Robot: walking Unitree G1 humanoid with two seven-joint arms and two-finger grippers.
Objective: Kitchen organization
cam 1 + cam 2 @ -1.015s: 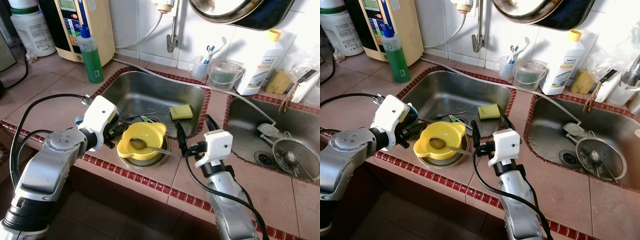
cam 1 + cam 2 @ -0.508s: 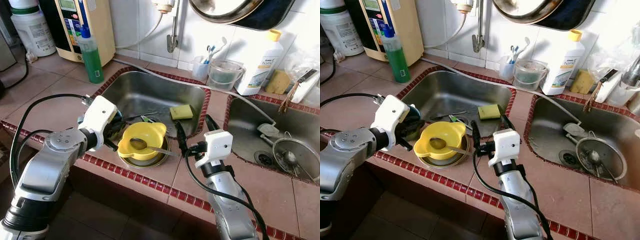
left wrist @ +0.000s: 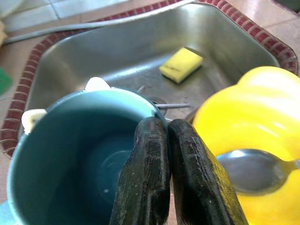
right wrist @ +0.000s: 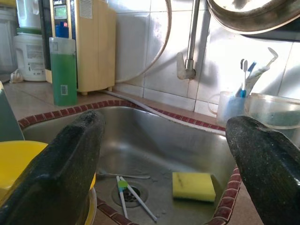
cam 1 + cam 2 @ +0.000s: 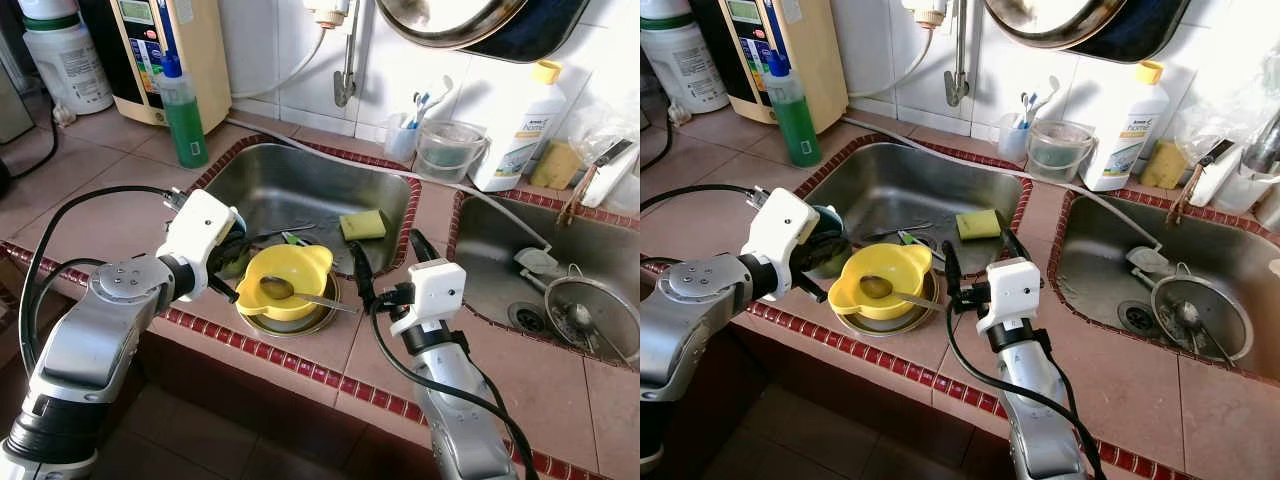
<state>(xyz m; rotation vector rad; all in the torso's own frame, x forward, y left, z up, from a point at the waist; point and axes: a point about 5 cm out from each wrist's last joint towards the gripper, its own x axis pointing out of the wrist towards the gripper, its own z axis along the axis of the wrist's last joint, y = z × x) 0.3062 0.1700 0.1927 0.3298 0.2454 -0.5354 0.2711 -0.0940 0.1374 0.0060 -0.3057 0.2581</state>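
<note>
Teal cup pinched by the left gripper beside the yellow bowl at the sink's front edge.

At the left of the frame, the left gripper [image 3: 168, 187] is seen closed on the rim of a teal cup [image 3: 79, 154], one finger inside and one outside, the cup being held just beside the yellow bowl [image 5: 284, 280]. The bowl, with a spoon [image 5: 290, 293] lying in it, is stacked in a metal dish at lower centre, on the tiled ledge before the left sink [image 5: 270, 185]. A yellow sponge [image 5: 361, 223] is lying in that sink. Right of centre, the right gripper [image 4: 159, 154] is held wide open and empty, just beside the bowl.
</note>
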